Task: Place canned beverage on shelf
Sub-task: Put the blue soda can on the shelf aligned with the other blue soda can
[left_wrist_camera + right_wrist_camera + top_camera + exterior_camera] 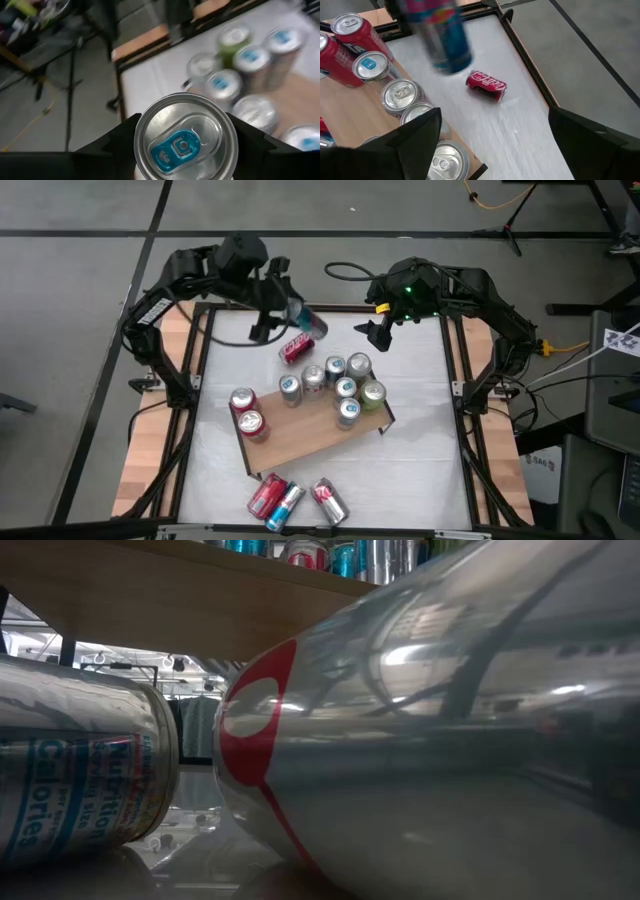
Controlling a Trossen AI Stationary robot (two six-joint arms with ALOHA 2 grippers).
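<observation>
Above the table's far side, your left gripper (290,315) clamps a blue-tabbed can (183,140); the high and right wrist views show it airborne.

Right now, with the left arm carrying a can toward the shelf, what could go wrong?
1. The standing cans crowd one end of the shelf; the can in the left pincer may knock them over.
2. A red can lies on the table under its path and may be bumped.

Left gripper (283,315) grips can (307,322) above table; shelf (312,427) carries nine cans.
</observation>
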